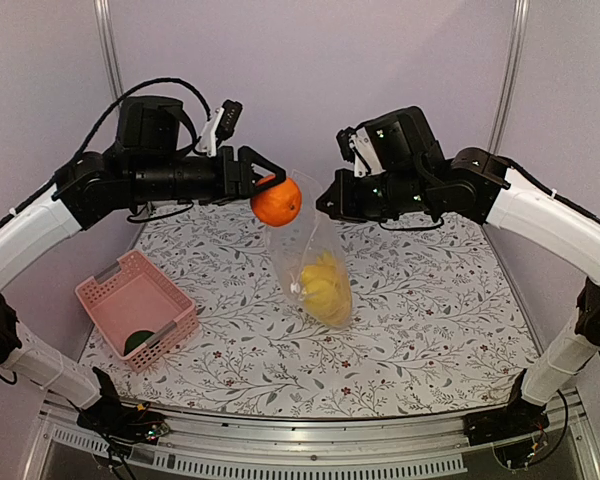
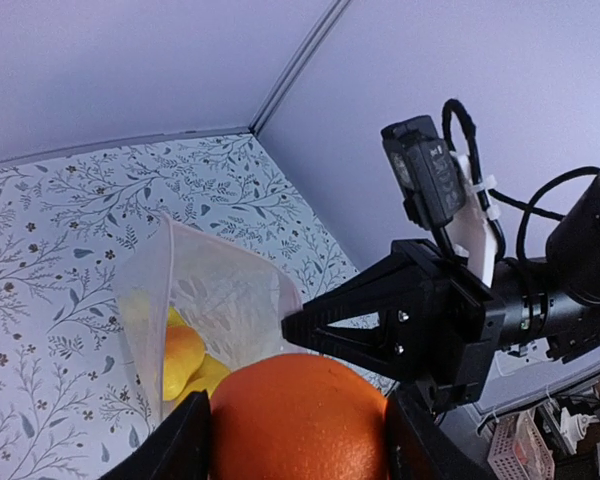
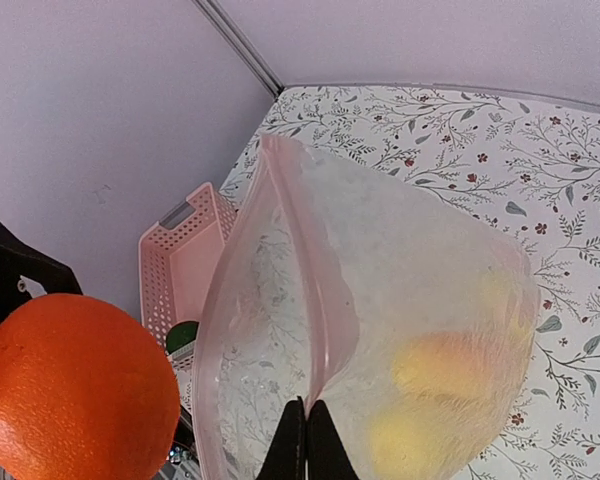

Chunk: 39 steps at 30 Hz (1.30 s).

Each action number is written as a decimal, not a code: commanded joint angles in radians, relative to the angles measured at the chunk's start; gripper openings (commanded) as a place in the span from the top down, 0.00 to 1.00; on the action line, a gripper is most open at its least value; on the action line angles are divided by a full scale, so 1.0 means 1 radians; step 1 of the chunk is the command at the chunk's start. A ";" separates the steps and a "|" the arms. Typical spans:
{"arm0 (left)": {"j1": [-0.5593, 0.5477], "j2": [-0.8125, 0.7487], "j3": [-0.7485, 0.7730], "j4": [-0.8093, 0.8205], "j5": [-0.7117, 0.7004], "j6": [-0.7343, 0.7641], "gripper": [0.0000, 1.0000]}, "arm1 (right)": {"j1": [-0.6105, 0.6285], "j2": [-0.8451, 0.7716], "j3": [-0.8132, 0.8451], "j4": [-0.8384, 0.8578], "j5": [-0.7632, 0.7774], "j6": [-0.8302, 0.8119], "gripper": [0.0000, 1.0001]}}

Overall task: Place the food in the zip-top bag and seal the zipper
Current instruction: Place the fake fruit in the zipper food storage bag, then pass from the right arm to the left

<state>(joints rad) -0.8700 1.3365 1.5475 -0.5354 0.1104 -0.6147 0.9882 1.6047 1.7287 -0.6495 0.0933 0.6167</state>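
Bolted at the near edge, both arms reach over the floral-patterned table [image 1: 430, 310] in the overhead view. The left gripper [image 1: 270, 190] pinches a glossy round toy orange [image 1: 277, 203] in the air. The right gripper [image 1: 325, 205] is pressed together on the top edge of a large clear crinkly plastic zip-top bag [image 1: 315, 260], which hangs down to the table with smooth yellow toy fruit pieces [image 1: 325, 290] at its bottom. The orange sits just beside the bag's upper edge. A pink slatted plastic basket [image 1: 130, 300] stands well to the left, holding a dark green piece [image 1: 138, 342].

From the left wrist, the orange [image 2: 298, 420] fills the gap between the two black fingers [image 2: 180, 445]. Beyond it the zip-top bag [image 2: 220, 300] gapes open, yellow pieces [image 2: 185, 360] inside, and the right gripper [image 2: 295, 328] nips its rim.

From the right wrist, the closed fingertips [image 3: 305, 440] clamp the pinkish zipper [image 3: 325, 270] strip. The zip-top bag [image 3: 410, 260] is unsealed, with the mouth spread to the left. The orange [image 3: 75, 395] hangs outside that mouth at the lower left. Behind it are the basket [image 3: 190, 260] and the green piece [image 3: 183, 335].
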 commanded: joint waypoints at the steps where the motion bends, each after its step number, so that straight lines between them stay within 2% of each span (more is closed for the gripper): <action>1: -0.037 0.075 0.042 0.029 -0.004 0.049 0.43 | 0.008 -0.003 0.028 -0.017 0.021 0.002 1.00; 8: -0.060 0.120 0.055 0.000 -0.104 0.091 0.42 | 0.008 -0.010 0.029 -0.021 0.026 -0.003 1.00; 12: -0.064 0.133 0.053 -0.011 -0.156 0.106 0.38 | 0.008 -0.007 0.032 -0.021 0.027 -0.006 1.00; 21: -0.070 0.160 0.072 -0.015 -0.143 0.135 0.18 | 0.008 -0.008 0.034 -0.021 0.033 -0.006 1.00; 26: -0.070 0.117 0.080 0.002 -0.118 0.181 0.12 | 0.009 0.001 0.044 -0.021 0.052 -0.005 1.00; 31: -0.056 0.038 0.074 -0.053 -0.182 0.207 0.02 | 0.009 0.039 0.106 -0.031 0.044 -0.025 1.00; 36: 0.028 -0.006 0.068 -0.184 -0.170 0.140 0.01 | 0.003 0.065 0.150 -0.044 0.045 -0.049 1.00; 39: 0.035 -0.058 0.004 -0.194 -0.163 0.106 0.00 | -0.003 0.078 0.166 -0.051 0.061 -0.053 1.00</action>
<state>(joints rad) -0.8593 1.3231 1.6058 -0.6426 -0.0498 -0.4603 0.9886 1.6604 1.8488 -0.6971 0.1230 0.5861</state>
